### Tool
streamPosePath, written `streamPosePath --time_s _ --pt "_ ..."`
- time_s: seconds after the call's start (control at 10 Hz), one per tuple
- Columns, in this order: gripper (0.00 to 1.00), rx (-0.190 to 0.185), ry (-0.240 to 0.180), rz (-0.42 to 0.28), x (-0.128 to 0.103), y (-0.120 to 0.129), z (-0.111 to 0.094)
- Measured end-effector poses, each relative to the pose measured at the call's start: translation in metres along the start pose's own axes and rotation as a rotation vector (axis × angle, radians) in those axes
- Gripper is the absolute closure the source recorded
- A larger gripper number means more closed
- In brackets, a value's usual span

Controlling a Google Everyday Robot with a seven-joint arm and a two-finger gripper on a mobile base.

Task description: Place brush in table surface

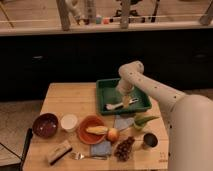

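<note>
- One step is in hand, the pickup: my claw [126,99] hangs low inside the green tray [104,90], over the brush [116,105] at its 3 o'clock end; open or gripping, I cannot tell.
- Next I'd lift and carry toward 9 o'clock, onto bare surface [70,97].
- Brush slim, pale, smooth-looking; surface light, plank-grained wood.
</note>
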Motion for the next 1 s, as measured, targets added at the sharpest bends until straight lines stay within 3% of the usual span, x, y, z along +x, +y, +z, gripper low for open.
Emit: streamPosePath --time_s 0.5,0.6,1.0 --pt "0.21 -0.018 -0.018 -0.006 0.004 -0.011 0.028" --pt "0.25 -0.024 -0.021 -0.011 0.001 -0.011 0.032" --pt "0.62 -0.045 -0.025 -0.027 -0.003 -0.002 0.046"
